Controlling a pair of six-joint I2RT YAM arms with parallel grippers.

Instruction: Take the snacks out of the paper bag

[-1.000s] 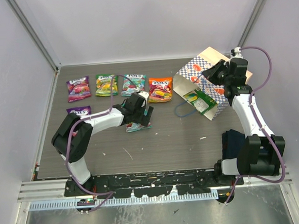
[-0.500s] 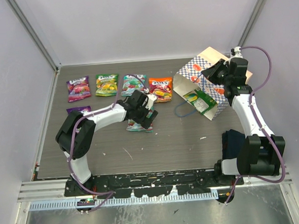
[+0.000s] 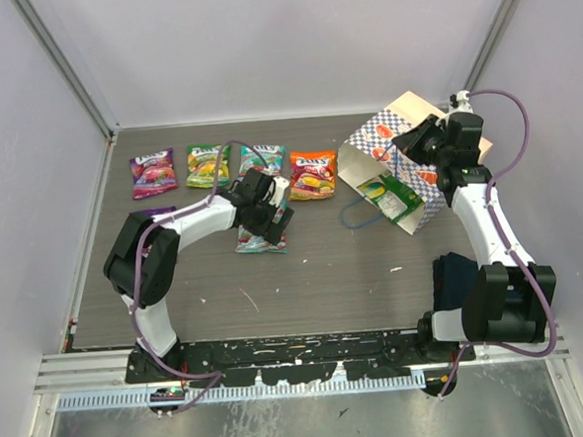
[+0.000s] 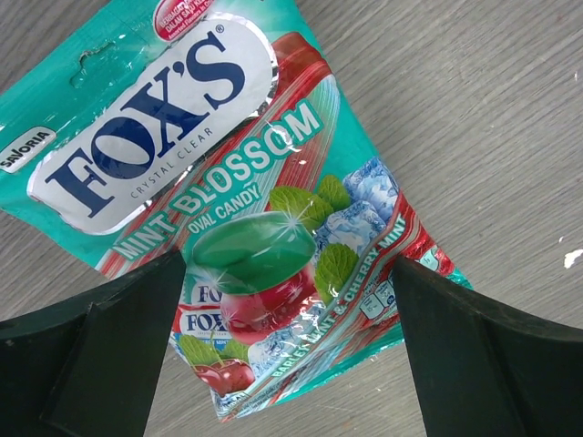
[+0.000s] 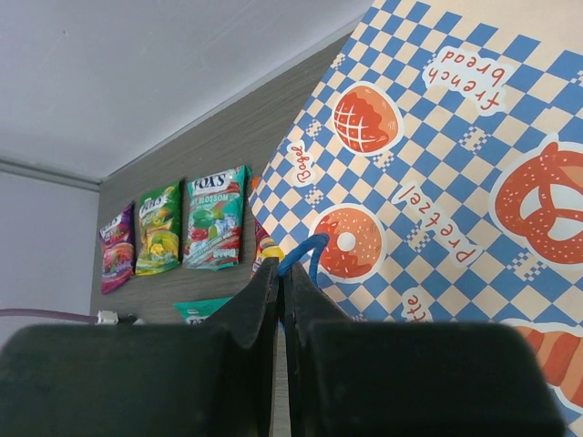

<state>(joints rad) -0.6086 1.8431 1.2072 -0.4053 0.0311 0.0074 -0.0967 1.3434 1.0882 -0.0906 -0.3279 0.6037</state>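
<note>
Nearest to you, the left gripper hangs over a Mint Blossom packet that lies flat on the table, already outside the bag. The jaws stand wide open on each side of it and hold nothing. The print reads "FOX'S Crystal Clear", "Mint Blossom Oval Candy", "Savoria" in the corner and "barley mint & cherry mint" along the lower edge.

I judge these packets light, soft and lumpy (loose candies inside), with a glossy film that can slip. Take one by a sealed edge or across its narrow width.

Further on, at the right, a green packet shows in the mouth of the paper bag, which lies on its side. The bag is thin paper and will likely crease and slide, so it needs holding. The right gripper has its jaws almost fully closed, with the blue cord handle coming out between them; it seems to pinch the bag there. On the bag you can read "french bread", "Bagel" and "pretzel".

At the far left, a row lies on the table: purple packet, lime packet, teal packet, orange packet. The teal one also reads "FOX'S".
</note>
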